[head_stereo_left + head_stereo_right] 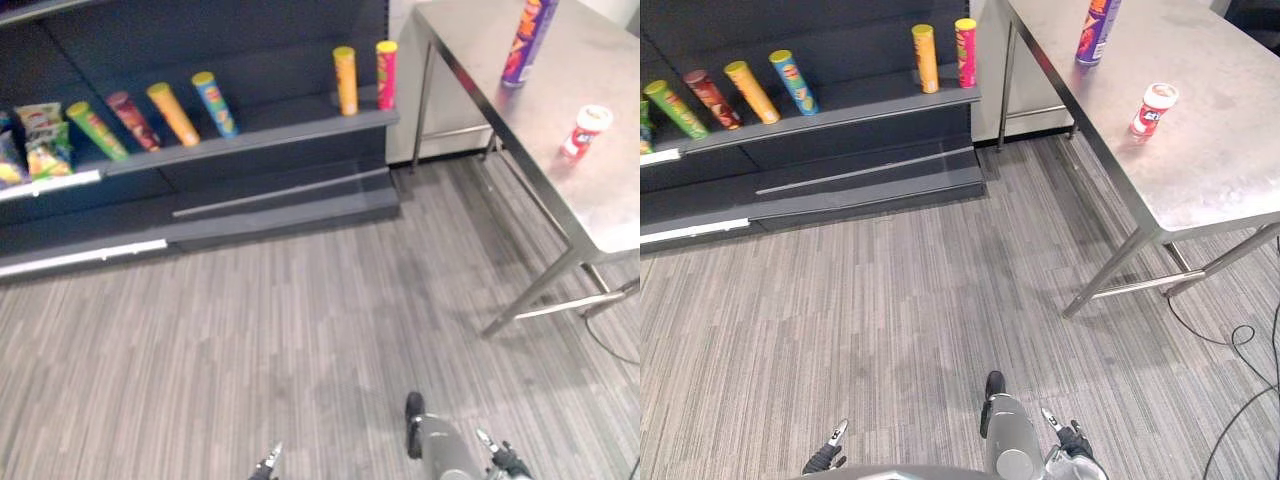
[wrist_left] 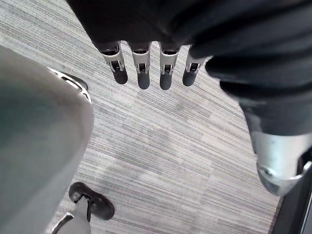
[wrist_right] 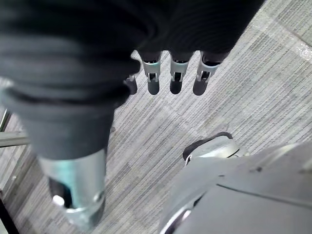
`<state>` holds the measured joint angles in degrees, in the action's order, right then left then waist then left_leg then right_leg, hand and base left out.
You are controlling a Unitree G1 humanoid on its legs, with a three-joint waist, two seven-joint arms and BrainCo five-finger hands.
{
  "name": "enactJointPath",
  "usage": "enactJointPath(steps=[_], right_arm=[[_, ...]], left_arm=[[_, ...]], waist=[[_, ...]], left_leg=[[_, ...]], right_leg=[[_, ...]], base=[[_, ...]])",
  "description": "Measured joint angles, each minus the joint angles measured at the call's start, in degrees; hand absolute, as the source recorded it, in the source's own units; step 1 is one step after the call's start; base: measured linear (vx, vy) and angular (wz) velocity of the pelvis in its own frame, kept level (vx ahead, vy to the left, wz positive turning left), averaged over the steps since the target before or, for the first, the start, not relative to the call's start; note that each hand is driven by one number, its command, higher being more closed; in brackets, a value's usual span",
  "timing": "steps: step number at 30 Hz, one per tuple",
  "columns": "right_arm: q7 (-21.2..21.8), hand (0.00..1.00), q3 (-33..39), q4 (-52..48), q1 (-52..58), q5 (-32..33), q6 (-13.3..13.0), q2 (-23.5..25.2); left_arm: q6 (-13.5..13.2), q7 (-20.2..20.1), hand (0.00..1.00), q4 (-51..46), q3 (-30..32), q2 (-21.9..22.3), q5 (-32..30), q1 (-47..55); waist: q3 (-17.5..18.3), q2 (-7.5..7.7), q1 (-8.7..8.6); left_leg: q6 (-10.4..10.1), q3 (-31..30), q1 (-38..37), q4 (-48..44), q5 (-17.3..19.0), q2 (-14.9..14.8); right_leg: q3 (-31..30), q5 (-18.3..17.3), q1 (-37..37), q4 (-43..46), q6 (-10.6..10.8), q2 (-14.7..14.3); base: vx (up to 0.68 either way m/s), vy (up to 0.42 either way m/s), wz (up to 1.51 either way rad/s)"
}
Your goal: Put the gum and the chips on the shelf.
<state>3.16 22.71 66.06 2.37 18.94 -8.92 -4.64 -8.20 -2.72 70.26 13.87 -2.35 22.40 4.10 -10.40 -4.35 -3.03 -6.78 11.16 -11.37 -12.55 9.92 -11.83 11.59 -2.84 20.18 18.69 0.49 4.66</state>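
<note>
Well ahead of your right hand (image 3: 175, 73), up on the steel surface (image 1: 1220, 180), stand the small gum tub (image 1: 1154, 109), lid on, and beyond it the tall purple chips can (image 1: 1095, 28). Both hands hang empty, fingers straight, your left hand (image 2: 142, 68) farther off. Expect both things to be light, stiff and smooth, so wrap the can round its middle and pinch the tub's sides. Ahead of your left hand, the shelf (image 1: 840, 112) holds other chip cans (image 1: 925, 58), with bare board between.

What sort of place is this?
Probably a shop, or a mock-up of one: a dark shelf lined with chip cans and snack bags, beside a steel table holding a purple can and a small red tub.
</note>
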Motion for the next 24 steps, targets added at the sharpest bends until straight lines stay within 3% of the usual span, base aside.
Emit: enactJointPath(steps=[2,3,4,5,7,10,11,13,14,15,16,17,18,20,21,23,24], right_arm=[[-0.01,0.00,0.06,0.02,0.98,0.06,0.21,0.11],[0.02,0.00,-0.35,0.10,1.37,0.13,0.18,0.11],[0.02,0.00,-0.67,-0.06,1.30,0.18,0.13,0.14],[0.04,0.00,-0.61,-0.04,1.26,0.22,0.08,0.19],[0.00,0.00,-0.48,-0.07,1.15,1.55,0.11,0.48],[-0.03,0.00,-0.50,0.02,1.10,1.75,0.16,0.52],[-0.03,0.00,-0.48,-0.10,1.08,1.47,0.16,0.66],[0.02,0.00,-0.51,-0.07,1.19,1.00,0.17,0.69],[0.02,0.00,-0.62,-0.14,1.22,0.44,0.18,0.68],[0.02,0.00,-0.70,-0.19,1.09,-0.37,0.16,0.52],[0.02,0.00,-0.75,-0.20,1.09,-0.69,0.16,0.41],[0.00,0.00,-0.77,0.13,1.13,-0.96,0.20,0.47],[0.01,0.00,-0.71,0.94,1.27,-1.00,0.27,0.96],[0.89,0.00,-0.49,2.33,1.06,-1.01,0.28,2.53],[1.12,0.00,0.31,2.43,1.11,-1.04,0.31,2.91],[1.14,0.00,1.83,2.54,1.24,-1.09,0.43,2.96],[1.14,0.00,1.92,2.39,1.19,-1.08,0.42,2.95]], left_arm=[[0.02,-0.03,0.00,-0.58,0.41,0.46,1.79,-0.68],[0.02,-0.17,0.00,-0.93,1.47,0.69,3.36,-0.82],[0.02,-0.25,0.00,-0.97,2.20,0.98,4.70,-0.99],[0.01,-0.25,0.00,-0.97,2.16,0.99,5.38,-1.11],[-0.28,-0.19,0.00,-2.55,1.87,1.02,6.31,-1.01],[-1.18,-0.30,0.00,-4.17,0.13,0.86,6.35,-1.00],[-1.21,-0.78,0.00,-4.49,-1.17,0.40,6.34,-0.73],[-1.27,-1.41,0.00,-4.80,-2.69,-0.09,6.25,-0.68],[-1.27,-1.49,0.00,-4.78,-2.87,-0.04,6.12,-0.52],[-1.27,-1.45,0.00,-4.72,-2.85,-0.02,5.91,-0.47],[-1.30,-1.43,0.00,-4.69,-2.81,-0.06,5.90,-0.42],[-1.26,-1.39,0.00,-4.36,-2.87,-0.35,5.83,-0.44],[-1.29,-1.39,0.00,-4.26,-2.79,-0.98,5.89,-0.41],[-1.21,-1.01,0.00,-3.77,-3.11,-2.27,5.23,-0.57],[-1.21,-0.94,0.00,-3.41,-3.65,-2.76,3.99,-0.74],[-1.17,-0.89,0.00,-2.41,-4.03,-2.92,3.71,-0.85],[-1.16,-0.76,0.00,-1.87,-4.56,-3.14,3.70,-0.83]], waist=[[-0.18,0.36,-0.05],[-0.59,1.21,0.25],[-0.69,1.32,0.25],[-0.69,1.33,0.22],[-0.71,1.34,0.58],[-0.75,1.40,1.95],[-0.75,1.44,1.98],[-0.82,1.89,1.99],[-0.77,1.81,1.96],[-0.68,1.57,2.00],[-0.59,1.44,2.08],[-0.37,1.72,2.09],[1.00,2.98,2.32],[2.81,5.74,1.83],[3.19,6.32,1.67],[3.37,6.14,2.11],[3.29,6.00,2.38]], left_leg=[[-2.03,-3.46,5.05,-13.15,-4.46,-1.80],[-2.47,-4.67,8.25,-22.25,-9.54,-3.01],[-2.69,-3.39,11.19,-30.50,-10.64,-4.52],[-2.88,-2.36,12.64,-33.97,-9.51,-5.04],[-1.06,1.25,18.37,-39.61,-2.82,-4.94],[0.19,3.92,24.06,-34.28,0.85,-3.44],[0.62,3.97,26.12,-27.08,0.96,-2.19],[0.96,2.63,26.18,-10.66,-1.09,1.08],[0.53,0.26,26.03,0.95,-4.88,2.63],[0.24,-1.25,26.49,4.60,-6.00,2.60],[0.24,-1.79,27.03,5.19,-7.08,2.30],[0.16,-1.99,27.19,2.63,-10.73,2.66],[1.36,-1.64,27.30,0.08,-11.31,4.48],[4.63,-0.03,27.67,-1.98,-8.00,7.37],[5.32,0.93,26.90,-2.82,-6.64,8.48],[7.75,3.10,24.26,-3.64,-4.75,9.10],[8.97,4.66,21.66,-3.49,-3.52,9.40]], right_leg=[[1.45,-2.68,-3.57,0.42,-0.94,0.12],[2.02,-4.10,-6.21,0.73,-1.94,0.13],[2.05,-5.74,-8.90,0.54,-2.45,-0.05],[2.03,-6.30,-10.37,0.33,-2.58,-0.08],[1.42,-8.29,-15.45,-1.83,-2.67,-0.31],[0.26,-9.13,-18.46,-3.88,-1.95,-0.23],[-0.09,-9.62,-19.70,-4.62,-1.16,0.15],[-1.60,-11.14,-20.99,-4.58,0.62,1.66],[-3.50,-12.46,-22.02,-4.62,2.27,2.48],[-4.84,-13.27,-22.66,-4.80,3.19,2.65],[-5.68,-13.83,-23.00,-4.93,3.96,2.72],[-7.07,-14.54,-24.25,-5.87,4.50,3.21],[-9.03,-14.92,-25.60,-7.71,3.90,4.79],[-12.27,-12.80,-25.23,-7.26,3.47,7.22],[-14.31,-10.71,-24.11,-4.46,4.70,8.34],[-18.18,-8.02,-21.27,3.56,5.00,8.78],[-20.48,-5.12,-18.10,11.72,5.86,8.71]], base=[[0.43,-0.271,0.36],[0.46,-0.197,0.13],[0.44,-0.168,0.05],[0.35,-0.091,0.00],[0.31,-0.038,-0.01],[0.25,0.055,-0.26],[0.30,0.148,-0.32],[0.36,0.234,-0.44],[0.45,0.354,-0.59],[0.47,0.387,-0.66],[0.36,0.306,-0.55],[0.39,0.317,-0.63],[0.53,0.340,-0.66],[0.52,0.296,-0.35],[0.47,0.288,-0.15],[0.53,0.307,-0.35],[0.47,0.238,-0.46]])
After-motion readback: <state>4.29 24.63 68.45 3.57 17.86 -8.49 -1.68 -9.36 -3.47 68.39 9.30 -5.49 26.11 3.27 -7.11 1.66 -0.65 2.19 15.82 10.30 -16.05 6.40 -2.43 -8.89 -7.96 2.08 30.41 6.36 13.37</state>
